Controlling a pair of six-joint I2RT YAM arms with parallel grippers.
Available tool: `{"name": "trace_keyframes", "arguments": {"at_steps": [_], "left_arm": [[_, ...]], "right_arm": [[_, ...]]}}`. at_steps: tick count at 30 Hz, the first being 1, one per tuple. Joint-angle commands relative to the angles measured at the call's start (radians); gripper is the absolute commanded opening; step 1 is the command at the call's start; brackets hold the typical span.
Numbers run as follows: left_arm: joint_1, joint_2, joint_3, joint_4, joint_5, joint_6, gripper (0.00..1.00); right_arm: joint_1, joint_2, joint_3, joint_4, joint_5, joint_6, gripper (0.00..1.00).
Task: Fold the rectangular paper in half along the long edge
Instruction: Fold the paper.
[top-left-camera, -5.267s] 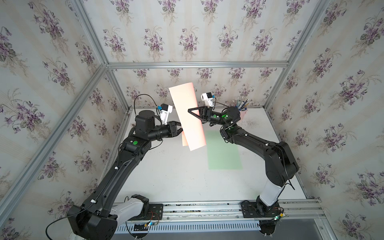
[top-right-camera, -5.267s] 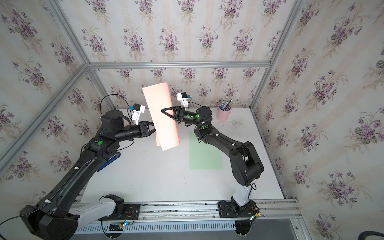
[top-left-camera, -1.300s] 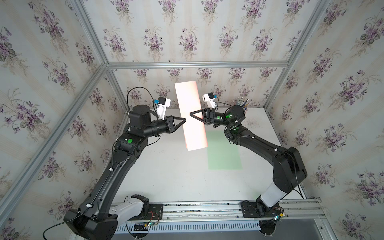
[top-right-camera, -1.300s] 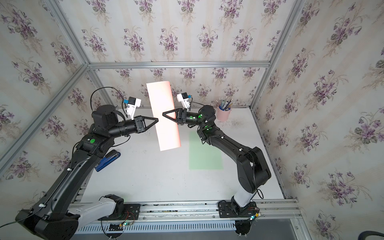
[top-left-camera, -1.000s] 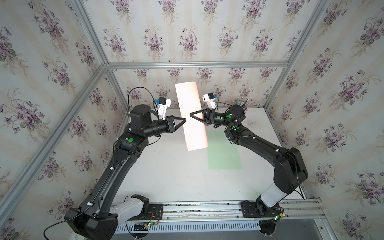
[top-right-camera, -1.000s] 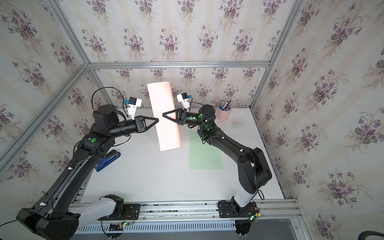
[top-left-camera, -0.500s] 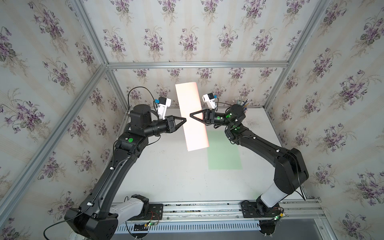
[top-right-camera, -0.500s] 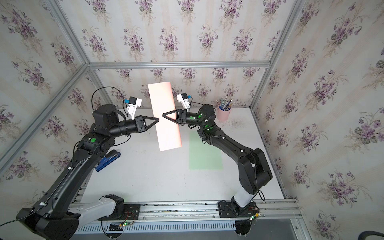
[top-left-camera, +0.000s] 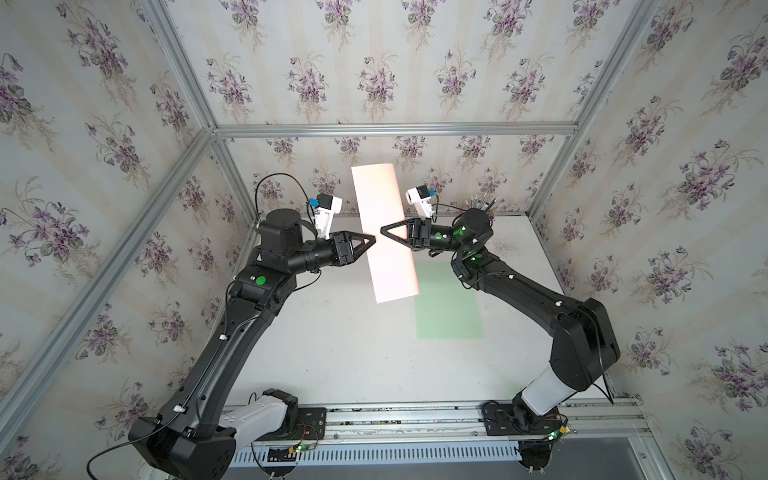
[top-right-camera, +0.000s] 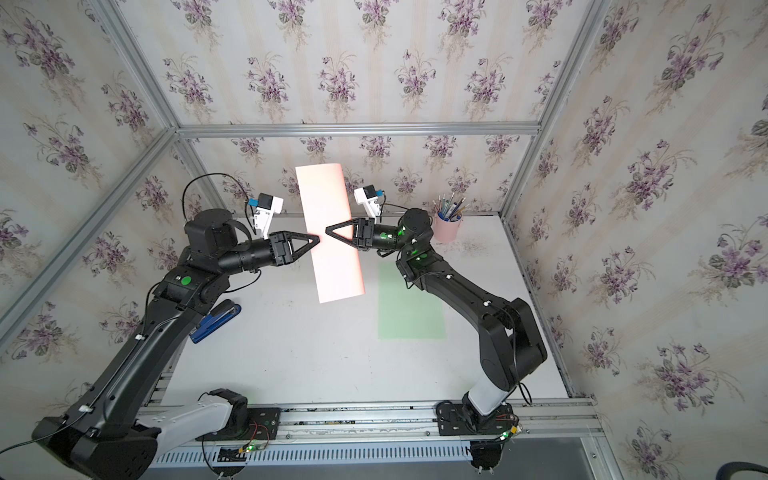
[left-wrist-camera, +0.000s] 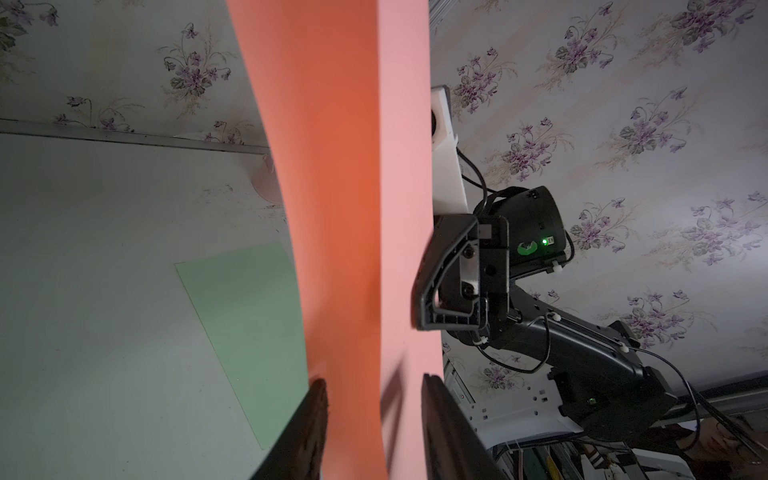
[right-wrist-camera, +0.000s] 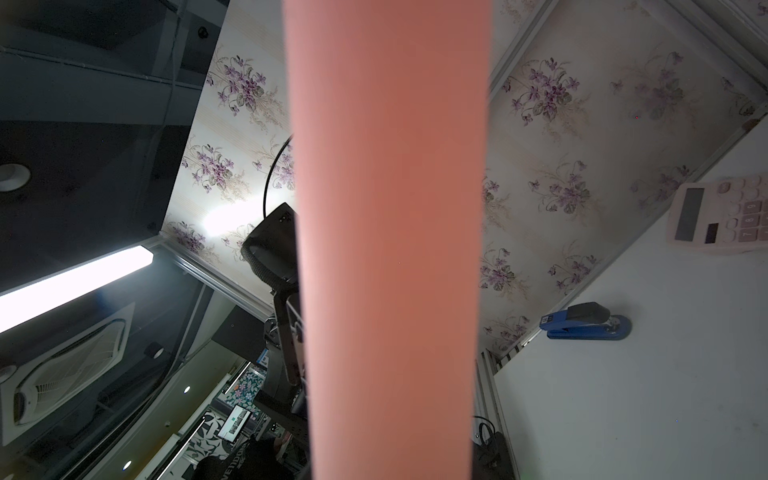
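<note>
Both arms raised, converging mid-air: right gripper (top-left-camera: 383, 230) clamps upright pink paper (top-left-camera: 392, 270); left gripper (top-left-camera: 373, 239) parted astride its edge; right fingertips unseen.

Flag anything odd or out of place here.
The pink paper stands upright in mid-air, bowed, not flat on the table: the right gripper grips it mid-length; the left gripper has its jaws open around its edge.

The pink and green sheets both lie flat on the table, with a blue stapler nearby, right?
Only the green sheet lies flat on the table. The pink sheet is held upright in the air, as both top views show. The blue stapler is nearby.
</note>
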Motion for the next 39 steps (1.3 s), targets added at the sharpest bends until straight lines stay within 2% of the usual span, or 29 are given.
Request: {"name": "trace_keyframes", "arguments": {"at_steps": [1, 14, 25, 33, 39], "left_arm": [[0.001, -0.01, 0.013, -0.005, -0.012, 0.014, 0.48], [0.004, -0.028, 0.048, -0.01, -0.009, 0.005, 0.54], [0.004, -0.022, 0.047, 0.058, 0.039, -0.049, 0.55], [0.002, -0.015, 0.042, 0.096, 0.062, -0.073, 0.52], [0.001, -0.007, 0.041, 0.11, 0.073, -0.08, 0.43]], "right_arm": [[-0.001, -0.014, -0.004, 0.039, -0.01, 0.004, 0.25], [-0.001, -0.001, -0.016, 0.295, -0.032, 0.223, 0.26], [0.007, 0.001, -0.008, 0.313, -0.031, 0.243, 0.26], [0.018, 0.015, -0.004, 0.323, -0.033, 0.249, 0.26], [0.019, 0.027, 0.0, 0.355, -0.03, 0.273, 0.26]]}}
